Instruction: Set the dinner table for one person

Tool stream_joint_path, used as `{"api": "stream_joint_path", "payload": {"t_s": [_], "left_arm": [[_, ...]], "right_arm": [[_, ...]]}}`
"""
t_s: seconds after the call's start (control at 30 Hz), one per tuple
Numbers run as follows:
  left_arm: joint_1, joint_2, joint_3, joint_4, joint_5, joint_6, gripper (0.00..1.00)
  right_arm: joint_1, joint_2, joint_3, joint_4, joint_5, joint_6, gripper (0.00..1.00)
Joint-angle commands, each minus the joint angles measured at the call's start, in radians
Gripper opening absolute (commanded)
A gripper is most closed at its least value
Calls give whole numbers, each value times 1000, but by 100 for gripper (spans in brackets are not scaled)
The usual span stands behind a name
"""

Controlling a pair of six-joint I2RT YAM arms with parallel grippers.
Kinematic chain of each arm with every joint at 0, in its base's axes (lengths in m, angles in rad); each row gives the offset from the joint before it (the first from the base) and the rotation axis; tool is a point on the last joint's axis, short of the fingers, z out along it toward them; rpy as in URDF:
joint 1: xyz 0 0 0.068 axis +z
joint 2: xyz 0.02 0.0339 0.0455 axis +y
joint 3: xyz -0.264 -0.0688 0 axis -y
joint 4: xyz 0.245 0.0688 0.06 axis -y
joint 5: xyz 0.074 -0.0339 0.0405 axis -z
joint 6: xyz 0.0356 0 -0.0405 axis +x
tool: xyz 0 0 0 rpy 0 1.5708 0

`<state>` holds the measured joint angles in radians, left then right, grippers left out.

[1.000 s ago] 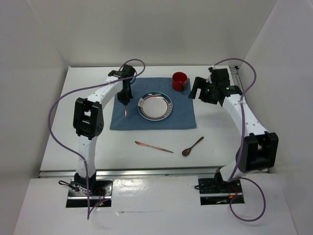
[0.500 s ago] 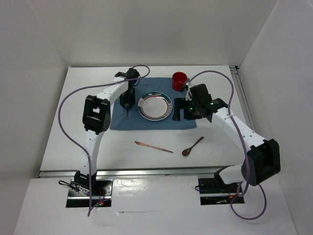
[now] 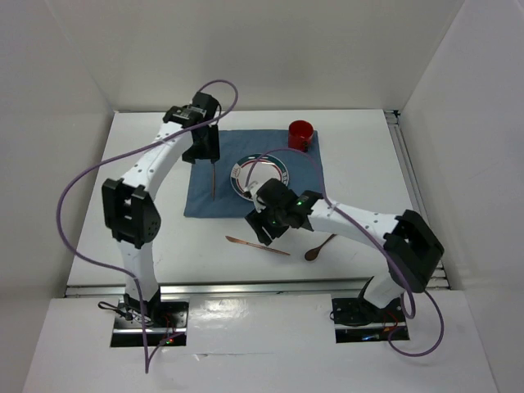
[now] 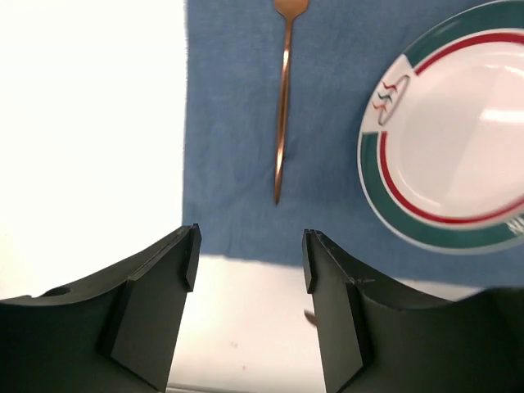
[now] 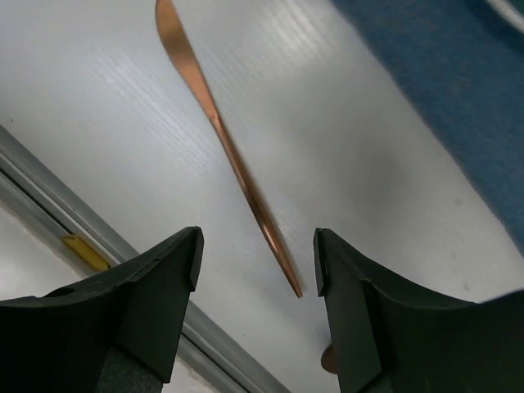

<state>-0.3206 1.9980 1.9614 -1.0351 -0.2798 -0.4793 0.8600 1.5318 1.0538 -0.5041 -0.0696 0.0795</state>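
Note:
On the white dinner table point(image 3: 123, 229) lies a blue placemat point(image 3: 196, 201) holding a green-rimmed plate point(image 3: 270, 168). A copper fork point(image 3: 214, 178) point(image 4: 282, 123) lies on the mat left of the plate. My left gripper point(image 3: 205, 155) point(image 4: 250, 262) hangs open above the fork, nothing between its fingers. A copper knife point(image 3: 246, 243) point(image 5: 229, 147) lies on the table in front of the mat. My right gripper point(image 3: 262, 229) point(image 5: 258, 262) hovers open just over the knife's handle end, not touching it. A copper spoon point(image 3: 315, 250) lies to the right of the knife.
A red cup point(image 3: 300, 135) stands at the mat's back right corner. The right arm crosses over the plate's near rim. The table's metal rail point(image 3: 246, 286) point(image 5: 74, 221) runs along the near edge, close to the knife. White walls enclose the back and sides.
My left gripper opened, left the fork on the mat and drew back from it. My right arm swung from beside the cup to above the knife, its jaws narrowing.

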Motion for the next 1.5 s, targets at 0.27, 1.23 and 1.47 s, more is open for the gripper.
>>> {"api": "stream_joint_path", "payload": {"t_s": [0.27,1.23,1.47], "left_arm": [[-3,-361,-294,50,-19,-171,71],[-3,-372,-208,-10,-74,-180,70],[-3,-384,-199,1,-75,-180,70]], "right_arm": [[89,154,-52,157,77,-78,66],[25,-27,104,-54,198,63,0],[-326,8,118,-51,128,314,0]]}}
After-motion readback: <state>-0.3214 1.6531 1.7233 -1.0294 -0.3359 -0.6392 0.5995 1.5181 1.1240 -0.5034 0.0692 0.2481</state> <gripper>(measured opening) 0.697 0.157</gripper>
